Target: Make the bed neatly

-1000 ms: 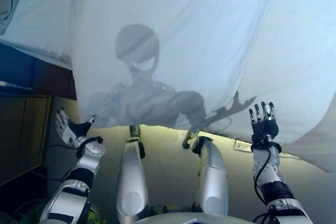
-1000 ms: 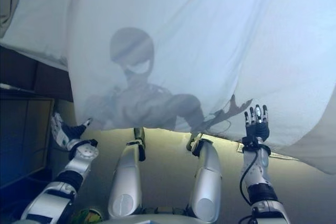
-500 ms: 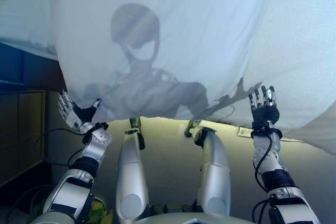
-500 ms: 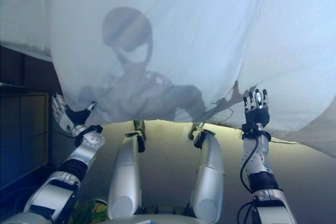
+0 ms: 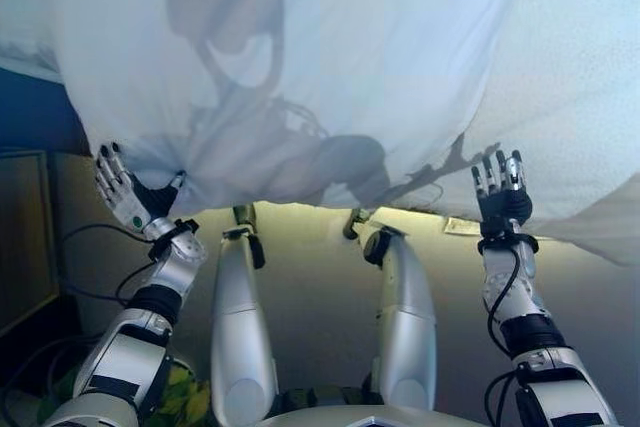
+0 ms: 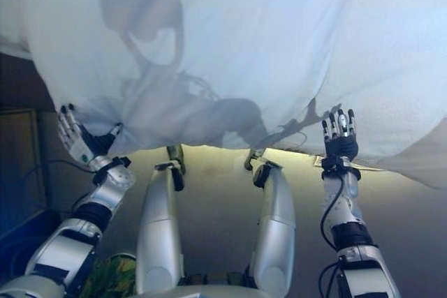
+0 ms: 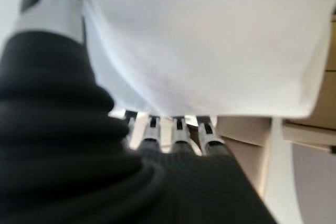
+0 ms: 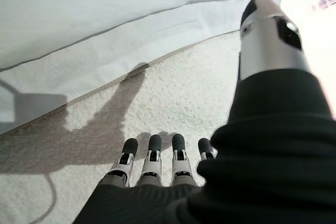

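Bed sheet (image 5: 400,57), white and bare of any writing, hangs over the bed's edge, hiding the frame. Left robot hand (image 5: 128,199) spreads straight fingers beside its lower hem. Right robot hand (image 5: 503,197) hovers, fingers straight, near the textured mattress (image 8: 173,103).

We see a pale floor (image 5: 310,277) lit from ahead, and dark wooden furniture (image 5: 25,237) at our left.

The sheet (image 5: 380,57) hangs over the mattress (image 8: 173,103), between left hand (image 5: 128,197) and right hand (image 5: 503,202).
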